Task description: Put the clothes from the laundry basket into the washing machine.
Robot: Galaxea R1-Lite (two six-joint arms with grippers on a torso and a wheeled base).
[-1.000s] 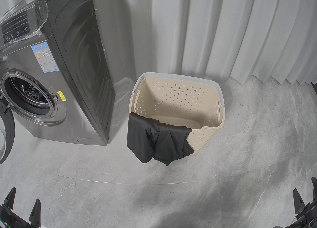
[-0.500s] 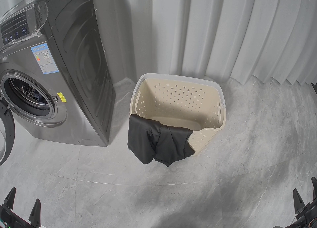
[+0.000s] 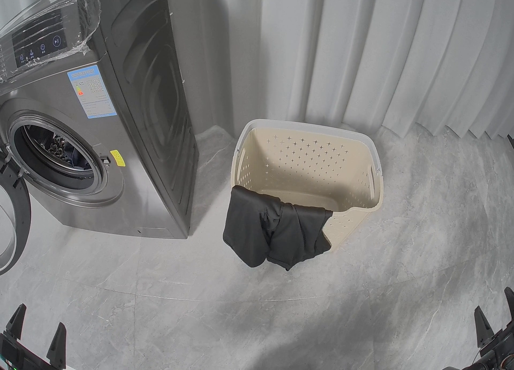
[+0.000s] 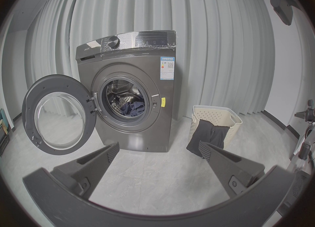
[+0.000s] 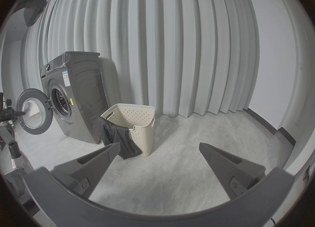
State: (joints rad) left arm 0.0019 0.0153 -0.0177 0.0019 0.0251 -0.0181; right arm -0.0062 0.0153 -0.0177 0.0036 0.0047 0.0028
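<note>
one black garment (image 3: 276,232), one basket (image 3: 321,165)

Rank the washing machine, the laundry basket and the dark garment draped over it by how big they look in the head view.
1. washing machine: by far the largest, even though the picture's edge cuts part of it off.
2. laundry basket.
3. dark garment: clearly smaller than the basket.

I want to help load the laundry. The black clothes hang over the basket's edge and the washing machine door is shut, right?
Almost. The black clothes do hang over the edge of the laundry basket, but the washing machine door is not shut. It is swung wide open to the side, as the left wrist view shows.
</note>
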